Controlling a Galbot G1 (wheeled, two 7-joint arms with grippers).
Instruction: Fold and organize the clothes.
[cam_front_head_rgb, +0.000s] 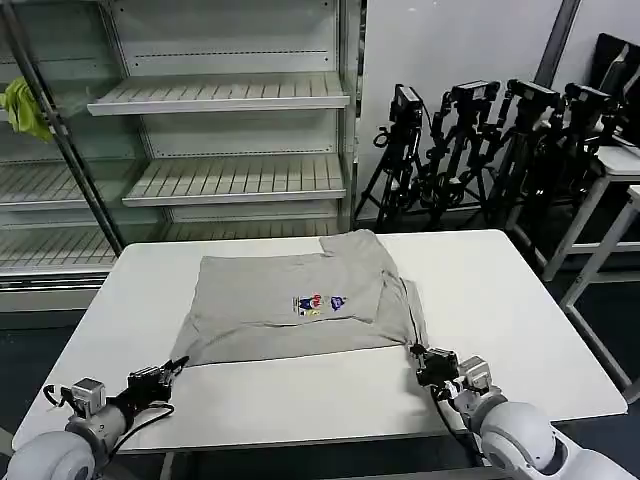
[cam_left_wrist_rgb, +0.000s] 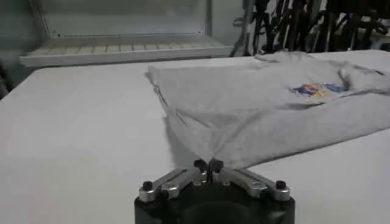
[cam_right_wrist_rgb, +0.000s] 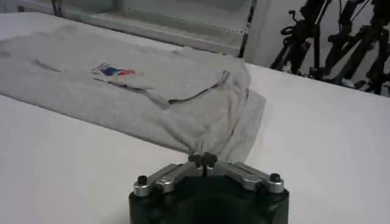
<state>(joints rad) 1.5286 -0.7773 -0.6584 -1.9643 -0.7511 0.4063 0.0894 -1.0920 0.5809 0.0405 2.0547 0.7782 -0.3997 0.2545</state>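
Note:
The light grey T-shirt (cam_front_head_rgb: 290, 300) lies spread on the white table (cam_front_head_rgb: 500, 300), its small multicoloured chest graphic (cam_front_head_rgb: 320, 303) facing up and one side folded over near the right edge. At the shirt's front-left corner my left gripper (cam_front_head_rgb: 172, 368) is shut on the cloth; in the left wrist view the fabric (cam_left_wrist_rgb: 262, 115) narrows into the closed tips of the left gripper (cam_left_wrist_rgb: 208, 164). My right gripper (cam_front_head_rgb: 418, 352) is shut on the front-right corner, where the cloth (cam_right_wrist_rgb: 152, 91) bunches into the right gripper (cam_right_wrist_rgb: 203, 160).
Metal shelving (cam_front_head_rgb: 230, 95) stands behind the table, with a yellow-green cloth (cam_front_head_rgb: 22, 105) at its far left. Black camera tripods (cam_front_head_rgb: 480, 150) crowd the back right, beside another white table (cam_front_head_rgb: 620, 170). Bare tabletop surrounds the shirt.

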